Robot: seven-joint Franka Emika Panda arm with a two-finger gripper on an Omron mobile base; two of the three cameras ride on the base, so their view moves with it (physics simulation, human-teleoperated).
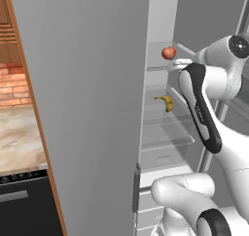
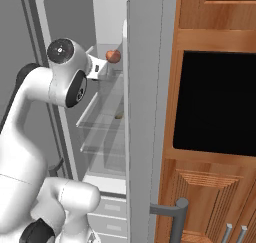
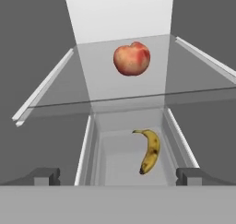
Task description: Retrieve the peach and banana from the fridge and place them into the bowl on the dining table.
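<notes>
The fridge (image 1: 87,109) stands with both doors swung open. The peach (image 3: 132,58), round and reddish-orange, rests on an upper glass shelf (image 3: 83,87). One level below lies the yellow banana (image 3: 150,150). Both fruits also show in the left base view, the peach (image 1: 168,52) above the banana (image 1: 166,102). My gripper (image 3: 117,176) is open and empty. It points into the fridge, a short way in front of the peach (image 2: 113,56) and touching nothing. The bowl and the dining table are out of view.
The open fridge doors (image 2: 145,112) flank the arm on both sides. A black oven (image 2: 220,102) sits in wooden cabinets to the right. A marbled counter (image 1: 14,138) with a black appliance (image 1: 24,206) below is at the left. White drawers (image 2: 107,209) fill the fridge's bottom.
</notes>
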